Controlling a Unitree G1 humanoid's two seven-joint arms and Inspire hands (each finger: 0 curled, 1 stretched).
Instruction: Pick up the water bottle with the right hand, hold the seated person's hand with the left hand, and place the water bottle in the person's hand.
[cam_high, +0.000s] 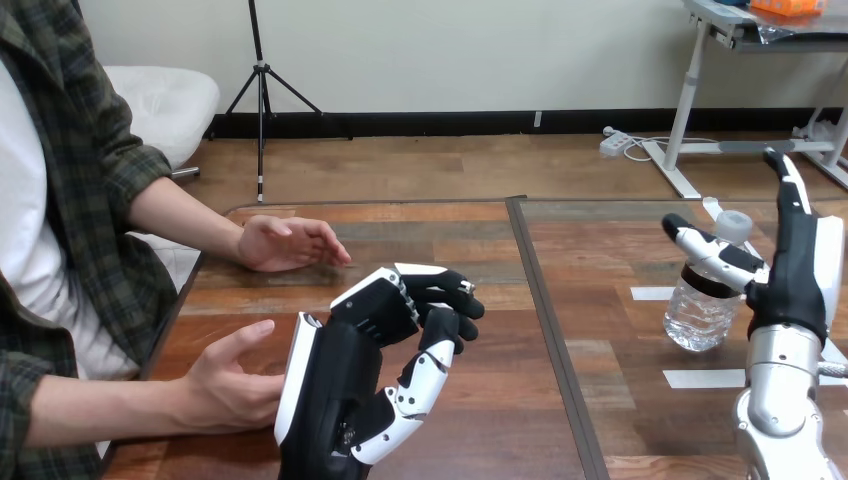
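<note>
The wooden worktop is split by a dark seam running from its far edge toward the near one. Right of the seam a white tape strip lies flat, and a second tape strip lies nearer the front.

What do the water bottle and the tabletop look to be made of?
Clear water bottle: likely thin transparent plastic, glossy, since the table shows through its walls; its pale cap looks like opaque plastic. Brown wooden table: wood-grain planks with a satin sheen; solid wood or laminate cannot be told.
</note>
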